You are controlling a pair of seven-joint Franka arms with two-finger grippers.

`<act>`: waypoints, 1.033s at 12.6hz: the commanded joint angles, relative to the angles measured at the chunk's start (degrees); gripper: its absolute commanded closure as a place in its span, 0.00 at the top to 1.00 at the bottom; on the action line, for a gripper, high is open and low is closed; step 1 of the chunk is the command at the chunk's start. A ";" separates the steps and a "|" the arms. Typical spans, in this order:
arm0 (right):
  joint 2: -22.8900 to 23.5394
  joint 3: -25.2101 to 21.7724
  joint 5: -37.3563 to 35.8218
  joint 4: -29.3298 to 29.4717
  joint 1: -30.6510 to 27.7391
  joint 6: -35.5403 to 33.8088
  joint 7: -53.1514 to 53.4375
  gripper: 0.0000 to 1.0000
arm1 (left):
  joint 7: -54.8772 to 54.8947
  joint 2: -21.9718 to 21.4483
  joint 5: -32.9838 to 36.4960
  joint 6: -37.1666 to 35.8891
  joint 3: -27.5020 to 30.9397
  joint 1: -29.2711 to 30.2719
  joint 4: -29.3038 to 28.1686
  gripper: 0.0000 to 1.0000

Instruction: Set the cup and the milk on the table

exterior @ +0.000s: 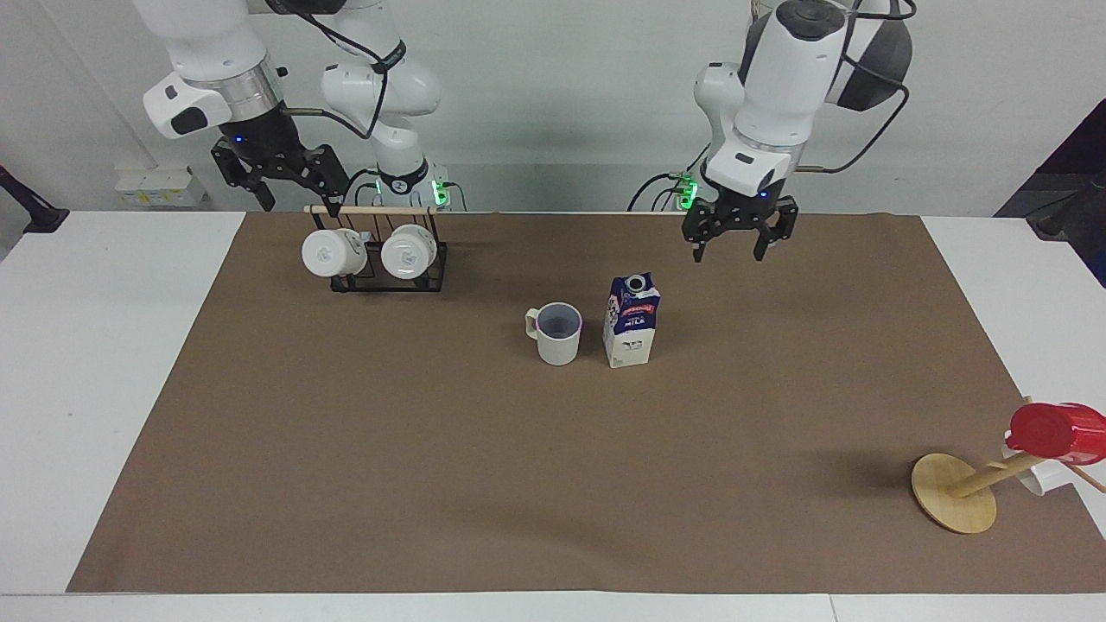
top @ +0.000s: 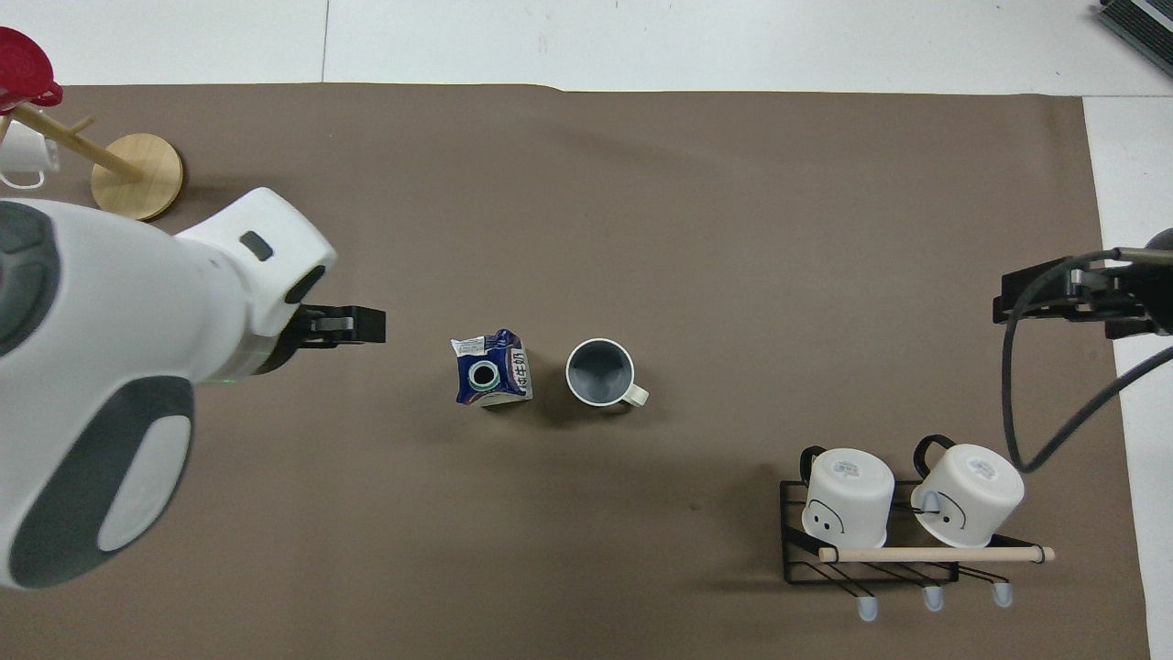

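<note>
The milk carton [exterior: 632, 320] stands upright on the brown paper sheet of the table [exterior: 432, 466], beside the cream-white cup [exterior: 556, 333], which stands upright with its handle toward the right arm's end. Both show in the overhead view: the milk [top: 492, 368] and the cup [top: 601, 373]. My left gripper [exterior: 733, 244] is open and empty, raised over the paper toward the left arm's end, apart from the carton; it also shows in the overhead view [top: 353, 325]. My right gripper [exterior: 289, 194] hangs open and empty over bare paper beside the mug rack and waits.
A black wire rack [exterior: 387, 259] with two glossy white mugs stands near the robots at the right arm's end. An upright wooden stand [exterior: 957, 491] with a red cup [exterior: 1056, 430] stands far from the robots at the left arm's end.
</note>
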 commanded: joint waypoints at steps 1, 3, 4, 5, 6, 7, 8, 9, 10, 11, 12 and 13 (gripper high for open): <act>-0.45 0.18 1.09 -0.45 -1.43 0.57 -1.54 1.00 | 7.46 -1.55 0.68 -4.99 -0.49 5.83 2.02 1.00; -0.45 0.27 1.17 -0.45 -1.34 0.57 -1.54 1.00 | 13.00 -1.72 -0.10 -7.73 -0.49 10.40 3.78 1.00; -0.45 0.27 1.17 -0.45 -1.43 0.57 -1.54 1.00 | 14.07 -1.72 -1.24 -8.00 -0.40 11.73 4.57 1.00; -0.45 0.27 1.17 -0.45 -1.43 0.57 -1.54 1.00 | 14.34 -1.46 -1.77 -7.91 -0.40 12.52 5.01 1.00; -0.45 0.27 1.17 -0.45 -1.43 0.57 -1.54 1.00 | 14.34 -1.37 -1.78 -7.91 -0.40 12.62 5.28 1.00; -0.45 0.27 1.17 -0.45 -1.43 0.57 -1.63 1.00 | 14.34 -1.29 -1.78 -8.95 -0.40 12.62 5.80 1.00; -0.45 0.27 1.17 -0.45 -1.43 0.57 -1.54 1.00 | 14.34 -1.28 -1.78 -10.27 -0.31 12.71 6.07 1.00; -0.45 0.27 1.17 -0.45 -1.43 0.57 -1.54 1.00 | 14.26 -1.20 -1.78 -10.63 -0.31 12.71 6.51 1.00; -0.45 0.27 1.17 -0.45 -1.43 0.57 -1.54 1.00 | 14.34 -1.28 -1.78 -10.55 -0.31 12.71 6.69 1.00; -0.45 0.27 1.17 -0.45 -1.43 0.57 -1.54 1.00 | 14.34 -1.28 -1.87 -10.55 -0.31 12.80 6.69 1.00; -0.45 0.27 1.17 -0.45 -1.43 0.57 -1.63 1.00 | 14.34 -1.28 -1.87 -10.63 -0.31 12.80 6.69 1.00; -0.45 0.27 1.17 -0.45 -1.43 0.57 -1.54 1.00 | 14.34 -1.28 -1.87 -10.90 -0.22 12.97 6.78 1.00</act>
